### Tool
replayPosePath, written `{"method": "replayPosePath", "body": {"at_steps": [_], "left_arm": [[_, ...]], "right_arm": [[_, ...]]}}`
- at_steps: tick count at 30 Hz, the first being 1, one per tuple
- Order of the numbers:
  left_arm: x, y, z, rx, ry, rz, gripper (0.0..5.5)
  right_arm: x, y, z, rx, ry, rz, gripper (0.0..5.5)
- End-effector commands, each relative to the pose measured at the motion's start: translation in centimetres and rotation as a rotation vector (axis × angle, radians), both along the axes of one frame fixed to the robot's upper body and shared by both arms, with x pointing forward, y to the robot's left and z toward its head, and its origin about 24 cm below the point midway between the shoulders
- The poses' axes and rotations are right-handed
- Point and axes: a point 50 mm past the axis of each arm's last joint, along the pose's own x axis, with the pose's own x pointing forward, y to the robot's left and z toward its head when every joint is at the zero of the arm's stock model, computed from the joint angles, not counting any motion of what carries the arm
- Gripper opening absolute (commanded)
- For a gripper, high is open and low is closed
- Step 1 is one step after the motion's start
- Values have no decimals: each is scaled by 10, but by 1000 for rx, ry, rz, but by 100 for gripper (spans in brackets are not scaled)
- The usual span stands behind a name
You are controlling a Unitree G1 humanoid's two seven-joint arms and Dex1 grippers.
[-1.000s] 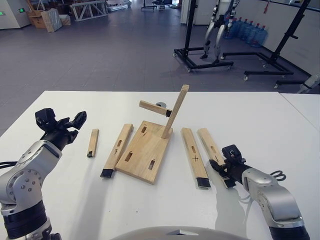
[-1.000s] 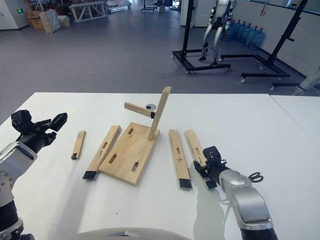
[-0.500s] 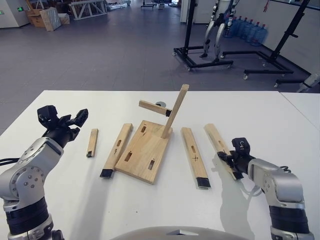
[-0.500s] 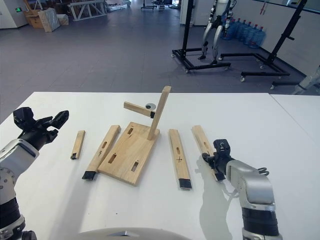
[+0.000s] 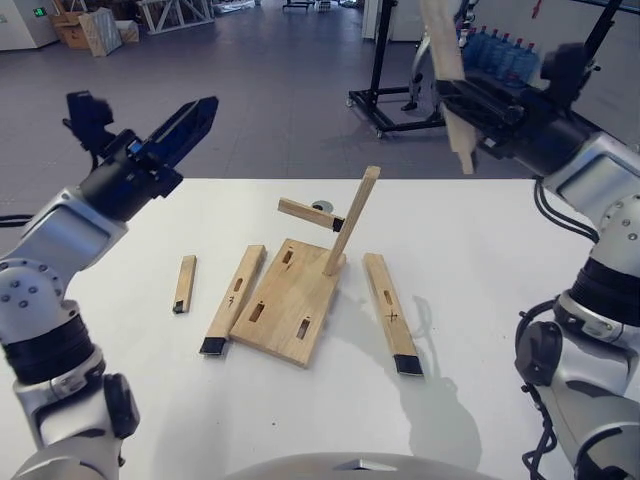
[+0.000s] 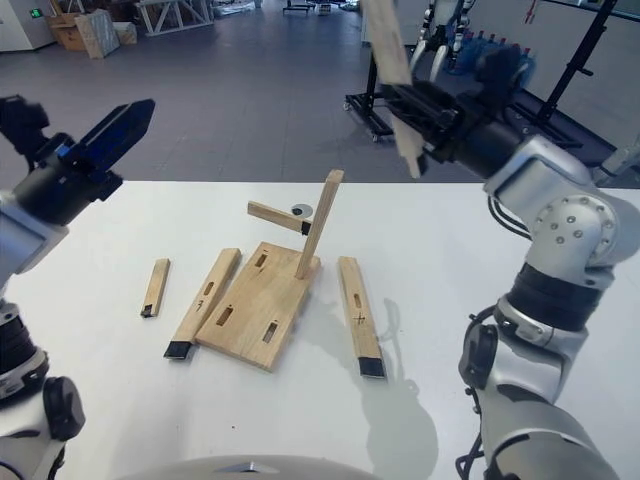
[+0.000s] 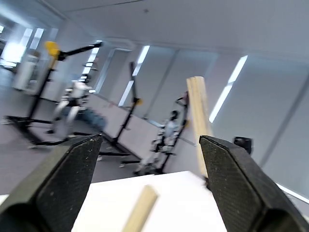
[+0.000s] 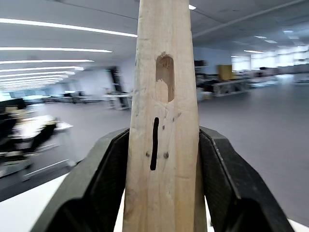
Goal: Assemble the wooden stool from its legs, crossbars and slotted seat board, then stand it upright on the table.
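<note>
White table (image 5: pixel 520 250), frame centre: slotted seat board (image 5: pixel 290 305) lying flat, one leg (image 5: pixel 352 222) upright in it. Upper right: right gripper (image 5: pixel 470 98) clamped on a leg held aloft (image 5: pixel 445 60). Upper left: left gripper (image 5: pixel 175 130) spread wide, empty.

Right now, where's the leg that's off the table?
In the left eye view the leg is clamped in the right tool, high on the right side, well above the seat board and the loose leg lying right of it.
</note>
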Motion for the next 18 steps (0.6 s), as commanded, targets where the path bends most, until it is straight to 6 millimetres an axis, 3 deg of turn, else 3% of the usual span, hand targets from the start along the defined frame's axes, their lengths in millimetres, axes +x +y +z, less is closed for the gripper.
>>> {"method": "replayPosePath", "body": {"at_steps": [1,5,9,18], "left_arm": [[7,-40,8,-32,-19,-186,368],[6,-60,7,-94,15,-288,368],[4,-57,8,-178,68,-347,368],[8,-57,-6,-138,175,-341,368]], "right_arm": [[-11,41,-8,-7,33,241,207],[-11,62,-36,1,125,330,207],[-7,62,-55,1,183,374,207],[-2,60,-46,124,152,453,206]]}}
